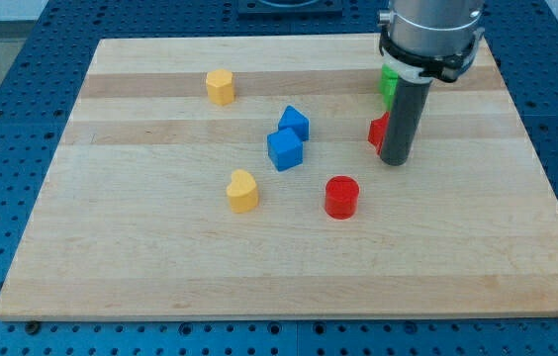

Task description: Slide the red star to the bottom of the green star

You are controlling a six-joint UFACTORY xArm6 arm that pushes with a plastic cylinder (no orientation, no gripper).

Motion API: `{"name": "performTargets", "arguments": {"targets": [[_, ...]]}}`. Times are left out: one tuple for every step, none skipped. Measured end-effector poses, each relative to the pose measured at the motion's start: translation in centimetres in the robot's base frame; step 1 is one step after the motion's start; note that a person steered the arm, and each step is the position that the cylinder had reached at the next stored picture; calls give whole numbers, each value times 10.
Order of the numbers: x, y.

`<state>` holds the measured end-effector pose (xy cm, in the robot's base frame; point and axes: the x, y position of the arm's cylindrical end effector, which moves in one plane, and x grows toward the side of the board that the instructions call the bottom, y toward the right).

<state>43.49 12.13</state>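
Camera view, red star (378, 130) half-hidden behind my tip (395, 160)

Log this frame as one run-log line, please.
tip: beside red star, on its right | green star: above red star, partly hidden by arm | red cylinder: apart, lower left | status: red star below green

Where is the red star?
The red star sits at the view's upper right, just below the green star, touching the left side of my tip.
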Motion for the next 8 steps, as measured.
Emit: {"name": "performTargets", "arguments": {"targets": [[-14,0],[-22,0],[-17,0],[-3,-12],[-5,-38],[-23,-60],[-39,-64],[-41,-64]]}}
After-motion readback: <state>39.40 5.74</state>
